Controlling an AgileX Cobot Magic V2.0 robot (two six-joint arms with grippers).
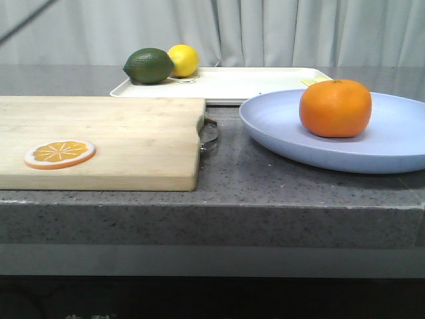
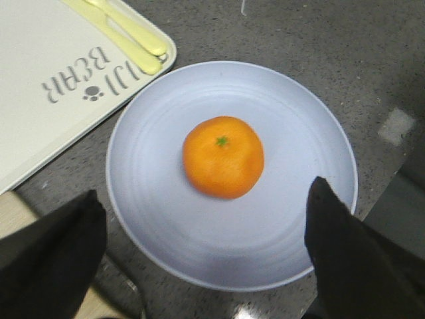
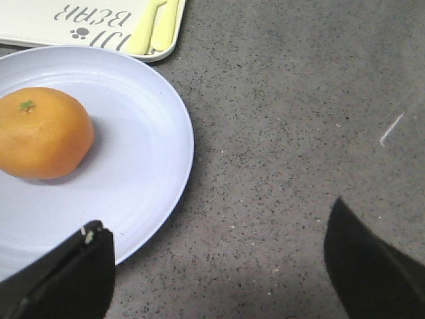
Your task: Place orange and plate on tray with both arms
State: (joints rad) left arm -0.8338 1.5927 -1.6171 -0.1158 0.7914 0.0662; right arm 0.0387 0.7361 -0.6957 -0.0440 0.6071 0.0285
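Note:
The orange (image 1: 335,107) sits in the middle of the pale lavender-blue plate (image 1: 279,136), which rests on the grey counter at the right. The cream-white tray (image 1: 252,85) lies just behind the plate. My left gripper (image 2: 206,229) is open and empty, high above the plate (image 2: 159,219), with the orange (image 2: 223,156) beyond its fingers. My right gripper (image 3: 219,249) is open and empty above bare counter beside the plate's edge (image 3: 159,179); the orange (image 3: 41,133) is off to one side. Neither gripper shows in the front view.
A wooden cutting board (image 1: 126,143) with a flat orange slice (image 1: 60,153) lies at the left. A green avocado (image 1: 149,66) and yellow lemon (image 1: 183,60) sit on the tray's far left corner. Pale yellow cutlery (image 2: 126,40) lies on the tray near the plate.

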